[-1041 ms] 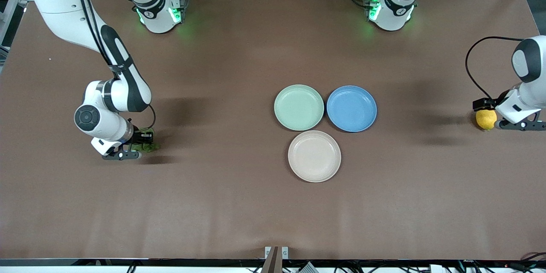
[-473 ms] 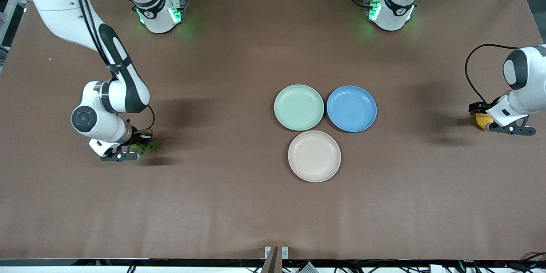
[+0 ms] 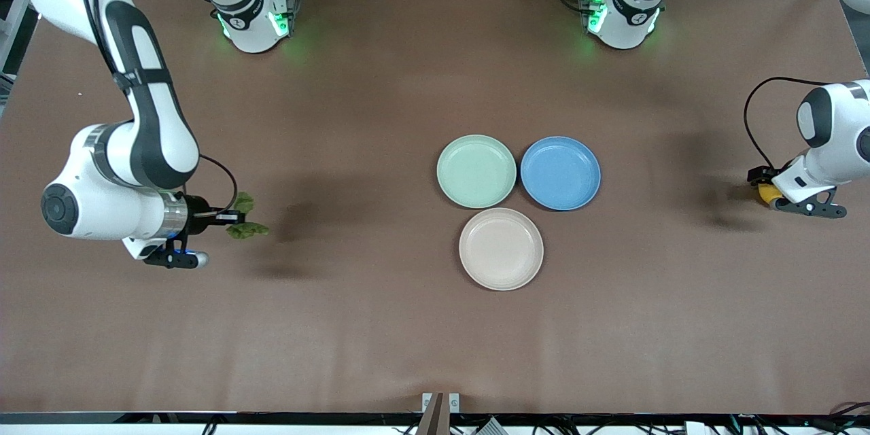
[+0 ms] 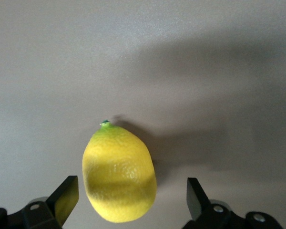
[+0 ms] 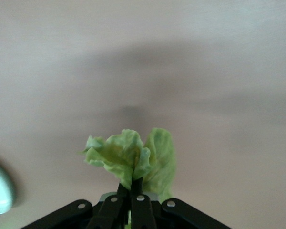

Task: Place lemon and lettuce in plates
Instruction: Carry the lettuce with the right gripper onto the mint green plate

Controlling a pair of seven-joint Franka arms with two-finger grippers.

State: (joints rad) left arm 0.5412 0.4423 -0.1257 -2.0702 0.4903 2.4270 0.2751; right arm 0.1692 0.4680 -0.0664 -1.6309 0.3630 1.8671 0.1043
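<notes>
Right claw (image 3: 234, 219), mid-left of the front view, pinches the lettuce (image 3: 245, 224) above the desk (image 3: 380, 346). Left claw (image 4: 132, 200), mid-right edge, spread around the lemon (image 4: 119, 172).

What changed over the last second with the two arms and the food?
The right gripper, shut on the lettuce, has lifted it off the table. The left gripper has settled open around the lemon, which still rests on the table. All three plates stayed put.
</notes>
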